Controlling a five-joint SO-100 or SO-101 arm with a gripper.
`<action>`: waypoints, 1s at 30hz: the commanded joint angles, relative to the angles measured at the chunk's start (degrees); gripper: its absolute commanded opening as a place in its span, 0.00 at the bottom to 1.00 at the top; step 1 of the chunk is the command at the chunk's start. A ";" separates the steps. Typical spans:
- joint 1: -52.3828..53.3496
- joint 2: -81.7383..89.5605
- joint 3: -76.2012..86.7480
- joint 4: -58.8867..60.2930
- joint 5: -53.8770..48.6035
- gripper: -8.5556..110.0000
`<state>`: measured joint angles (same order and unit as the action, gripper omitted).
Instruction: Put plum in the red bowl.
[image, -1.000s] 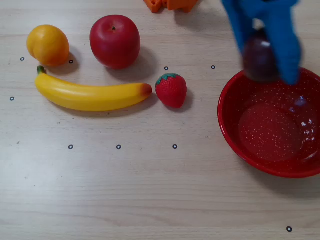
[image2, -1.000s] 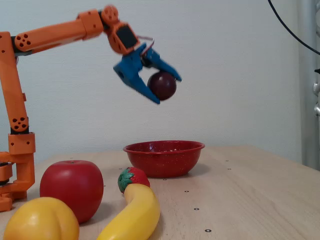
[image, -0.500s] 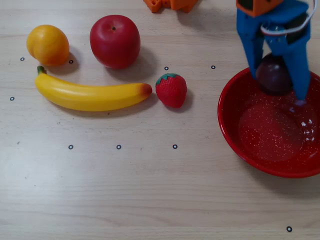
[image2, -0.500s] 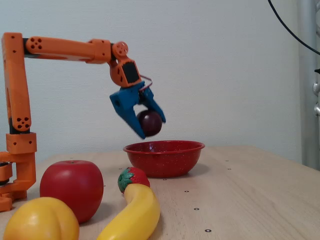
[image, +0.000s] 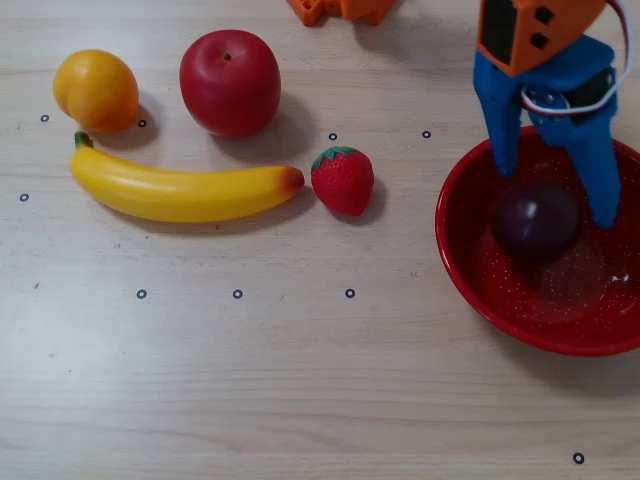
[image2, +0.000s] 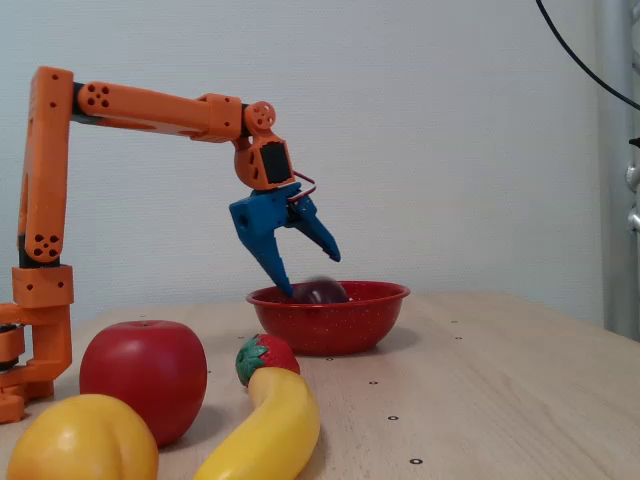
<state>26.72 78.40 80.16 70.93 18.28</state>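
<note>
Blue gripper (image: 555, 195) fingers are seen spread above the plum (image: 537, 221), which is blurred inside the red bowl (image: 470, 280).

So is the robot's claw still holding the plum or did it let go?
Gripper: open, holding nothing. The plum is loose inside the red bowl, with the blue fingers spread on either side above it.
</note>
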 joint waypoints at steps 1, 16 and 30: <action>0.53 2.02 -5.71 0.62 -0.18 0.41; -7.03 6.42 -16.17 4.57 -3.25 0.07; -23.47 30.06 8.53 -13.01 -5.89 0.07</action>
<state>5.45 101.25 88.59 62.14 13.97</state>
